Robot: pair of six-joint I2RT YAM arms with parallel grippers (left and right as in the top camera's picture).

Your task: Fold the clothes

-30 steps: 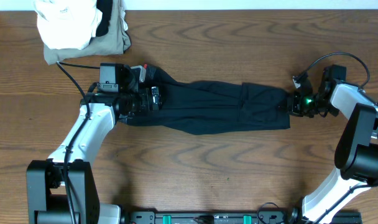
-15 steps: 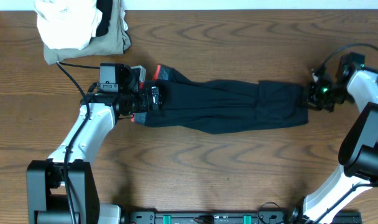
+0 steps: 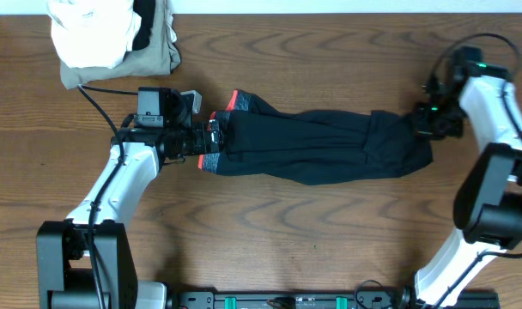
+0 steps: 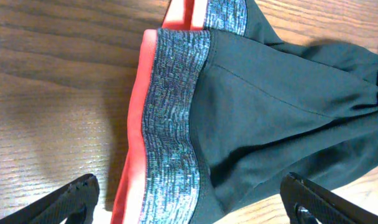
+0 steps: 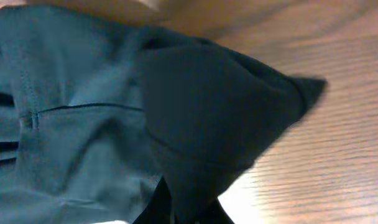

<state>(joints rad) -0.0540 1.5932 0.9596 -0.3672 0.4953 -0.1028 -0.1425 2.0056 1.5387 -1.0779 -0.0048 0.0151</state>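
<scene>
The clothes are a long black garment stretched left to right across the table, with a grey waistband edged in red-orange at the left end. My left gripper hovers open at that end, and in the left wrist view its fingers straddle the waistband without touching it. My right gripper is shut on the leg end of the clothes. There the black fabric bunches into a lifted peak above the closed jaws.
A white folded cloth lies on a khaki-olive folded garment at the table's far left corner. The left arm's cable loops past that pile toward the wrist. Bare wood table lies in front of the clothes.
My right gripper has pulled the leg end to the right and toward the back. The whole garment slid right, so the waistband emerged from under my open left gripper, which stayed put.
</scene>
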